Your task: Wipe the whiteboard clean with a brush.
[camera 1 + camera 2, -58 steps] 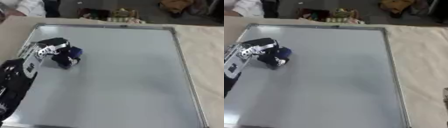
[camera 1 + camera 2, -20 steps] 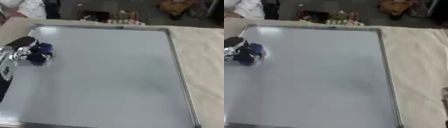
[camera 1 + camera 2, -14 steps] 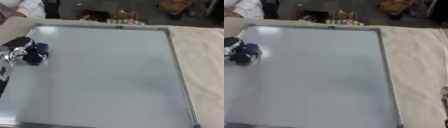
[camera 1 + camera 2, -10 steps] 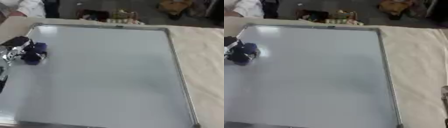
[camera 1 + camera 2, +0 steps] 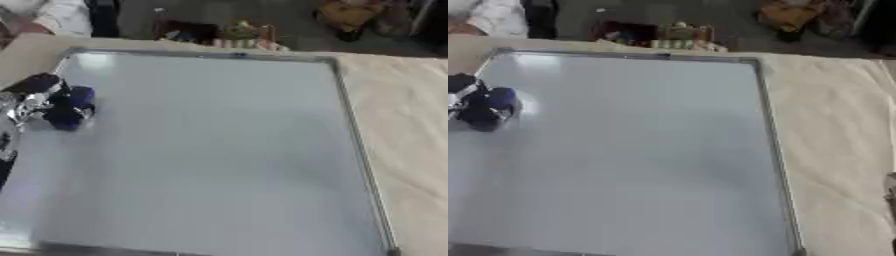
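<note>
your left hand [image 5: 35,100] sits at the left edge of the whiteboard [image 5: 219,165], fingers curled round the dark blue brush [image 5: 70,107] — the brush's blue body pokes out to the right of the black and silver fingers and rests down on the board surface. the arm behind the hand runs off the left side of the view, so only the hand and a bit of wrist show.

the brush is in the upper left part of the board, near the left frame and a little below the top corner. the board itself lies flat and fills most of the view; its pale grey surface looks blank, with a soft glare near the top left corner. a thin metal frame [image 5: 354,145] runs round it.

the board lies on a beige cloth-covered table [image 5: 833,125], which shows bare along the right side. your right hand [image 5: 891,197] shows only as a dark sliver at the right edge of the right eye view — you cannot tell how its fingers are set.
</note>
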{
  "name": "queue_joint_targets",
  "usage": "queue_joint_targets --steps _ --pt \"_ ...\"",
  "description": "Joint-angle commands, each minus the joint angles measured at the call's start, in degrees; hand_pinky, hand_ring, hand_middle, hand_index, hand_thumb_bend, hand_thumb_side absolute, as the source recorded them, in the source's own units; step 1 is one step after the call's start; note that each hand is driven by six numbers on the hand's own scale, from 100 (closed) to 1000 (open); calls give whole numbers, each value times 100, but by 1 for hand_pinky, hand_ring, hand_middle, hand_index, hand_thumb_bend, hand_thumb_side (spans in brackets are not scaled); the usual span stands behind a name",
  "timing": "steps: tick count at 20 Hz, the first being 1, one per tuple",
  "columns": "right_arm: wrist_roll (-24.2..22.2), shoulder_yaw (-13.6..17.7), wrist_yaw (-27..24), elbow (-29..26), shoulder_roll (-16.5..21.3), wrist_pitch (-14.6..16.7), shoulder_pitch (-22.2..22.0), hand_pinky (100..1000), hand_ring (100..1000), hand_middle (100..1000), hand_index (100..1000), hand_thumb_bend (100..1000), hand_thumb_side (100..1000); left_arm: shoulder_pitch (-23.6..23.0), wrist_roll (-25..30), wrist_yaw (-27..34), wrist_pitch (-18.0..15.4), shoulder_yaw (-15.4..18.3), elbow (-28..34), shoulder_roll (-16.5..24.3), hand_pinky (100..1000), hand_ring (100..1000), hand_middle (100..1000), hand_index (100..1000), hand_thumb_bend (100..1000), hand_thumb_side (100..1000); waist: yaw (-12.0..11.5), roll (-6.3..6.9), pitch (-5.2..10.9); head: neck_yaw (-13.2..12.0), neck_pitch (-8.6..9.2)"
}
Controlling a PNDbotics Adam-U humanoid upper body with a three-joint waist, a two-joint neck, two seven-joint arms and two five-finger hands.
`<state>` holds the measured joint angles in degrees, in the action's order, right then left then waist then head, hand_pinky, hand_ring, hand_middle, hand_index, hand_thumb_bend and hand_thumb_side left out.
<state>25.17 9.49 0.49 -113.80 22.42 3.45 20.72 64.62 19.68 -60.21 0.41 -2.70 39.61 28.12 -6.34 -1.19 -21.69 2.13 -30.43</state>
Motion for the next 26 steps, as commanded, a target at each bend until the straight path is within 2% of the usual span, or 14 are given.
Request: queue_joint_targets --steps 1,11,26 --pt "-13 33 -8 -79 89 12 80 897 873 662 875 119 1000 48 116 68 -73 -135 -34 -193 450 550 315 306 207 468 29 -14 101 -20 28" --pt "-27 17 -38 -79 89 32 125 897 873 663 875 117 1000 143 427 147 -366 -463 186 -657 446 546 311 304 195 480 61 10 114 -47 11" --pt "-38 12 -50 -79 85 27 122 898 873 663 875 121 1000 199 707 232 -599 -716 401 -980 441 543 307 302 195 486 98 45 123 -63 17"
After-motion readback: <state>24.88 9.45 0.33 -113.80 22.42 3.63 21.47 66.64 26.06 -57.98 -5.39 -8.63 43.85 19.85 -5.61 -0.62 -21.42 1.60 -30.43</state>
